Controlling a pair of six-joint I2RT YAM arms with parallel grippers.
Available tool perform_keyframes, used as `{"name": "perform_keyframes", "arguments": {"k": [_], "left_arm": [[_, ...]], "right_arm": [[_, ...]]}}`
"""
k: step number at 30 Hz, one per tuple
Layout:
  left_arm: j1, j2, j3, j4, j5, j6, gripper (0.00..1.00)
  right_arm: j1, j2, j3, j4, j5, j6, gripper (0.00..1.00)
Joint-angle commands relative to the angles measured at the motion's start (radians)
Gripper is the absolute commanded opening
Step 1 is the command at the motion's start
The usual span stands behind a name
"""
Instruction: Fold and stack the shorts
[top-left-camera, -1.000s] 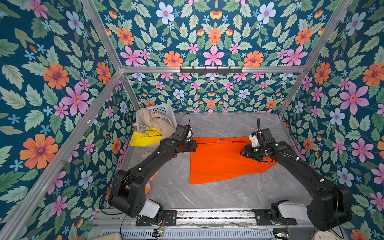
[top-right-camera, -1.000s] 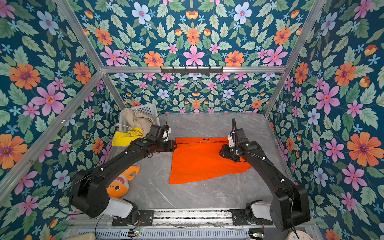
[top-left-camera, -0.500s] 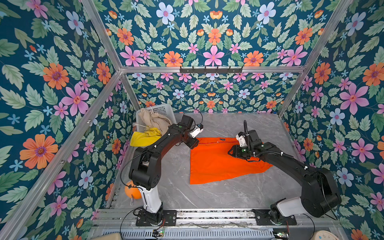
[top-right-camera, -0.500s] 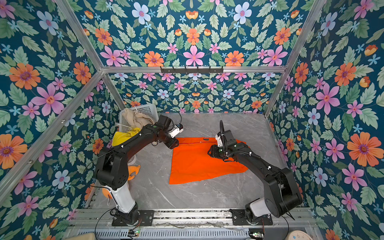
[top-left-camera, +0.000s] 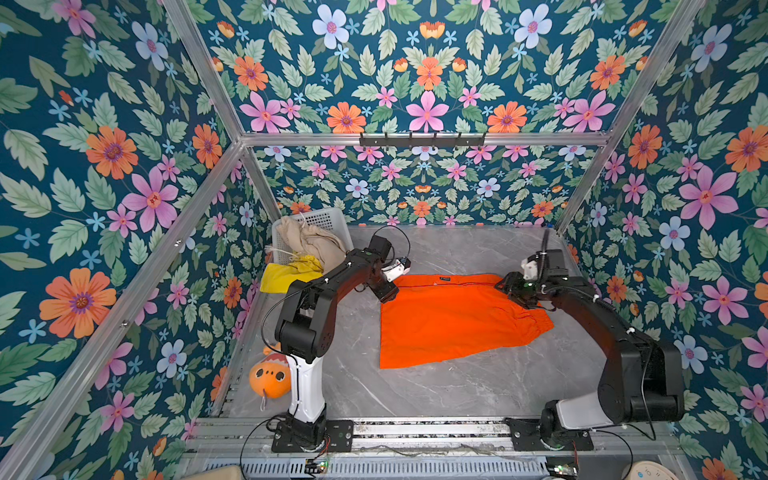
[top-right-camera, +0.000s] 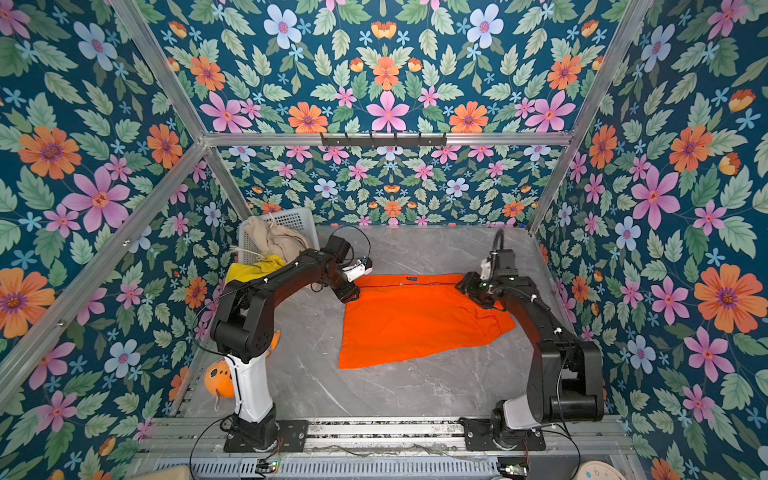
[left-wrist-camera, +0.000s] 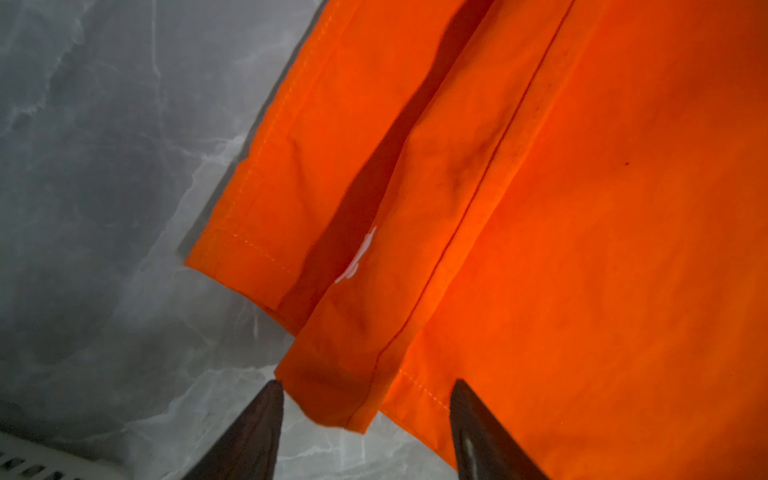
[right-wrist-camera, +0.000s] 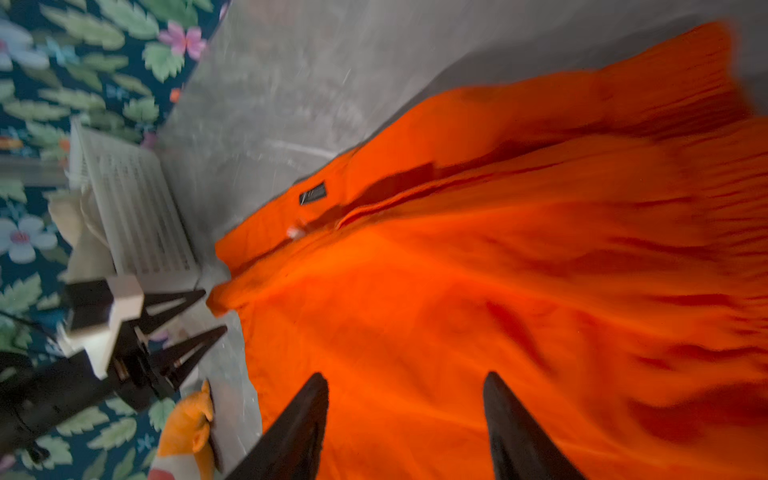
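Orange shorts: spread flat on the table, slightly right of centre in both top views. The straight edge with a small dark label lies at 12 o'clock, the gathered ruffled edge at 3 to 4 o'clock. One long fold line runs along the 12 o'clock edge in the left wrist view.
Left gripper: at the 10 o'clock corner of the orange shorts, low over the table. Fingers are spread; the cloth corner shows in the gap between the tips and lies flat, not pinched. The right wrist view shows the tips apart, just beside that corner.
Right gripper: over the 2 o'clock corner of the orange shorts. Fingers are spread with cloth below them and nothing clamped; that view is blurred.
Beige shorts: bunched in the basket, at 10 to 11 o'clock on the table.
Yellow shorts: crumpled against the basket's 6 o'clock side, touching the beige shorts.
Basket: white, perforated, in the 11 o'clock corner.
Fish toy: orange, at 8 o'clock, just beside the left arm's base.
Table: grey marble pattern.
Walls: floral print all round.
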Motion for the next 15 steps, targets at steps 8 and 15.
{"name": "perform_keyframes", "arguments": {"k": [8,15], "left_arm": [[0.001,0.026,-0.003,0.025,-0.001,0.029,0.62],[0.001,0.015,-0.017,0.05,0.005,0.061,0.6]], "right_arm": [[-0.179,0.254,0.24,-0.254,0.071,-0.326,0.65],[-0.2,0.363,0.315,-0.209,0.042,-0.411,0.65]]}}
